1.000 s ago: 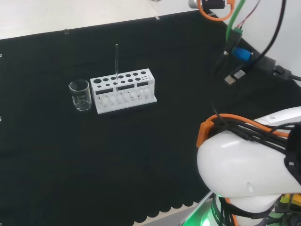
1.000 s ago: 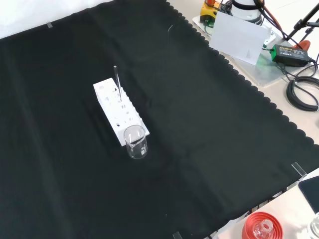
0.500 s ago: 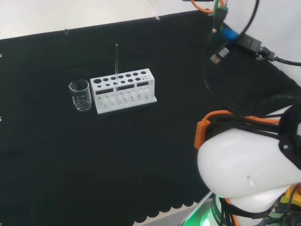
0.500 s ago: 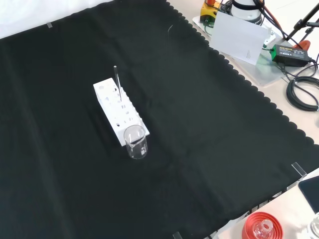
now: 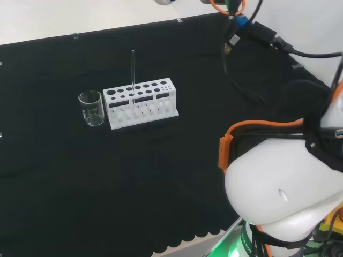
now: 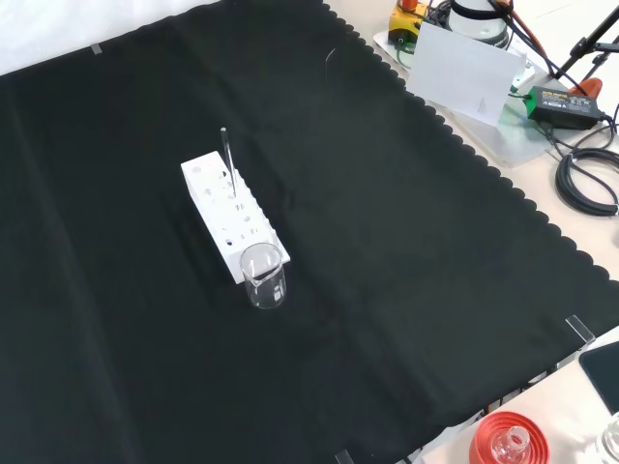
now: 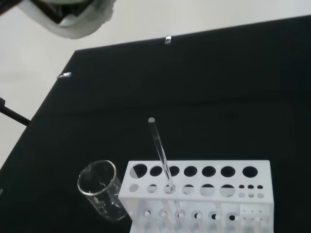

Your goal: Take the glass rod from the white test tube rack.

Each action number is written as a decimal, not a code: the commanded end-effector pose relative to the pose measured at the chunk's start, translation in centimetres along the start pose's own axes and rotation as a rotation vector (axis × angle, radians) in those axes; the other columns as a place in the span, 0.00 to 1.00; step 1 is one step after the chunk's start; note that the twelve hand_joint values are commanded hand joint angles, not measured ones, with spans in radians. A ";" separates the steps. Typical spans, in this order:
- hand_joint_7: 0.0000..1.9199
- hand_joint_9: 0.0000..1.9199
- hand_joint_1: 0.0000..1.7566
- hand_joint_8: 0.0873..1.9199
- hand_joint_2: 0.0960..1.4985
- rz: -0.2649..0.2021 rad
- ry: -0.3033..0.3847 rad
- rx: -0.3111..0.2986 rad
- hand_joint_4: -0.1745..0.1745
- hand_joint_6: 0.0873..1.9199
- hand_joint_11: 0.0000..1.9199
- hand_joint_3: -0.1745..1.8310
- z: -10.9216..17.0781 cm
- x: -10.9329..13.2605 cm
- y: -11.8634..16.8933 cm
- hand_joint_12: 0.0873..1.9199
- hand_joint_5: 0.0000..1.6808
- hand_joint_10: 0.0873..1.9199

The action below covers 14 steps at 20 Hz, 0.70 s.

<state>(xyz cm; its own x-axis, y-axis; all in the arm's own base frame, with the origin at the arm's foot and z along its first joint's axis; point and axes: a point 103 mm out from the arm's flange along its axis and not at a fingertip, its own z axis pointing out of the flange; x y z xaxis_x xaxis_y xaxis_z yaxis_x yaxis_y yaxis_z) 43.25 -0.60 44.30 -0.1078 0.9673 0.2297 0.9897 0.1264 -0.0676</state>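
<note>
A glass rod [image 7: 161, 153] stands tilted in a hole of the white test tube rack [image 7: 199, 194] on the black cloth [image 7: 218, 87], with an empty clear beaker [image 7: 101, 190] just beside the rack's end nearest the rod.

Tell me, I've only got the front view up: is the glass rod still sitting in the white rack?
Observer: Yes. In the wrist view the glass rod stands tilted in a hole of the white test tube rack.
Operator: Which row of holes?
Observer: The wrist view puts it in the row nearer the camera, toward the beaker end.
Operator: Anything in that beaker?
Observer: In the head view the beaker looks empty and stands just left of the rack, apart from it.
Operator: Is the hand close?
Observer: I can't tell how its fingers stand; nothing touches the rod.
</note>
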 end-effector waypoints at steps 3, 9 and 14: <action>0.16 0.26 0.45 0.51 0.33 -0.008 0.023 0.046 0.61 0.18 0.20 0.38 1.9 -1.2 2.9 0.75 0.20 0.48; 0.16 0.27 0.43 0.51 0.32 -0.015 0.029 0.076 0.61 0.17 0.21 0.38 3.3 -1.2 3.9 0.75 0.21 0.48; 0.14 0.26 0.41 0.50 0.33 -0.009 0.040 0.112 0.59 0.16 0.20 0.35 4.4 -1.2 4.5 0.74 0.23 0.47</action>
<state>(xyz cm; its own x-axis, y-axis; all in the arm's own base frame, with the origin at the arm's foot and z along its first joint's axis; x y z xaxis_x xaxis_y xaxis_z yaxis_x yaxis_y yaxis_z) 47.01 -0.62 40.15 -0.1090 0.9604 0.2565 0.9770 0.1511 -0.1507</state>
